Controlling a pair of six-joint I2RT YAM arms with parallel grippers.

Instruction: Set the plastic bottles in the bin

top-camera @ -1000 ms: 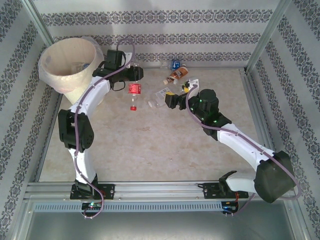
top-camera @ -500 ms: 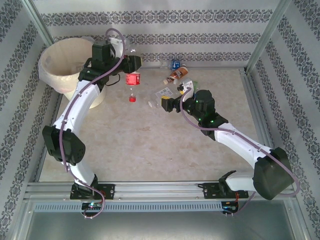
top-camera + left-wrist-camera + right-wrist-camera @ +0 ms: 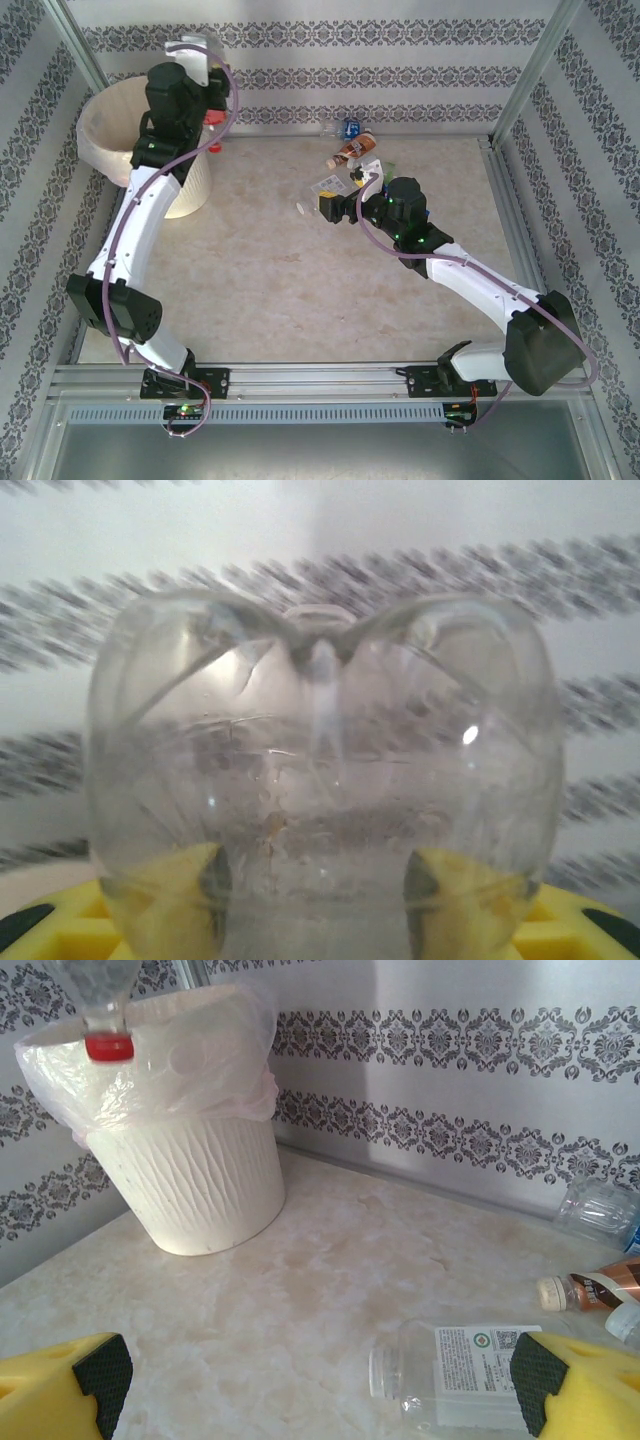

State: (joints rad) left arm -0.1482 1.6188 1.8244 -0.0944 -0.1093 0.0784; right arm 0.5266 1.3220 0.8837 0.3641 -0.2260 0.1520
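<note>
My left gripper [image 3: 207,108] is raised beside the right rim of the cream-white bin [image 3: 100,125] and is shut on a clear plastic bottle [image 3: 213,122]. The bottle's rounded base [image 3: 320,750] sits between the yellow fingers [image 3: 165,895]. In the right wrist view this bottle [image 3: 95,990] hangs cap down, its red cap [image 3: 108,1048] level with the bagged rim of the bin [image 3: 190,1190]. My right gripper [image 3: 326,207] [image 3: 315,1380] is open, well above the table. A white-labelled bottle [image 3: 470,1375] [image 3: 325,186] lies below its right finger.
A brown-labelled bottle [image 3: 352,150] [image 3: 590,1288] and a blue-labelled one [image 3: 348,127] [image 3: 598,1210] lie near the back wall. Patterned walls and metal posts enclose the marble-look table [image 3: 280,290].
My left arm has lifted the red-capped bottle higher and swung it left and back to the bin's rim. The right gripper has edged left toward the white-labelled bottle.
</note>
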